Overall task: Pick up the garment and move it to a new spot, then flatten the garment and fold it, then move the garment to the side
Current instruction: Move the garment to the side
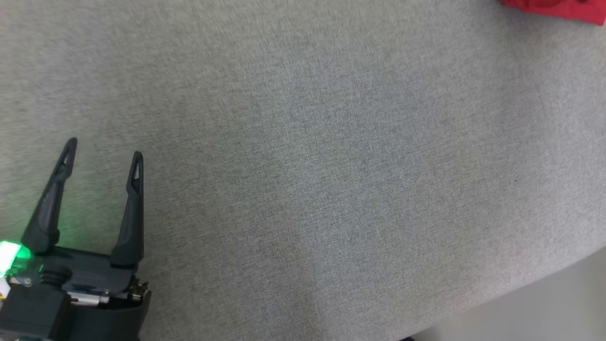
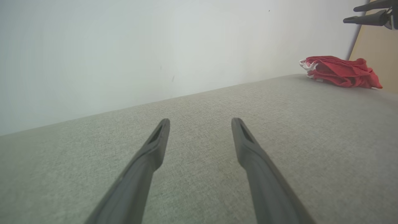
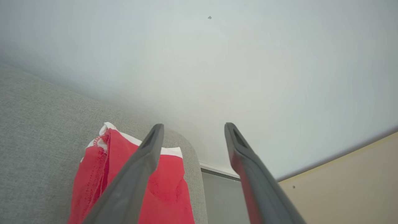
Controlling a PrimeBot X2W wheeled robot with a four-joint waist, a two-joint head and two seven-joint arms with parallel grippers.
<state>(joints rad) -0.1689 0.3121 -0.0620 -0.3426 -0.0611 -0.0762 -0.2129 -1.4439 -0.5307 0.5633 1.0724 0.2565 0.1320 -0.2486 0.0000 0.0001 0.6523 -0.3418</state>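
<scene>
We are holding our left end effector [image 1: 104,147] low over the grey fabric surface [image 1: 331,166], at the lower left of the head view. Its two dark fingers are standing wide apart and gripping nothing, and a green light [image 1: 9,253] is glowing at its base. The red garment [image 2: 342,73], edged in white, is lying bunched at the far right corner of the surface, close to the pale wall [image 2: 124,46] and well apart from the left end effector. We are hovering our right end effector [image 3: 194,124] above that garment. In the right wrist view its fingers are spreading wide with only wall between the tips, and the cloth is lying beneath the finger at that view's left. We are holding nothing in it. In the left wrist view it is hanging in the air above the garment, not touching it.
</scene>
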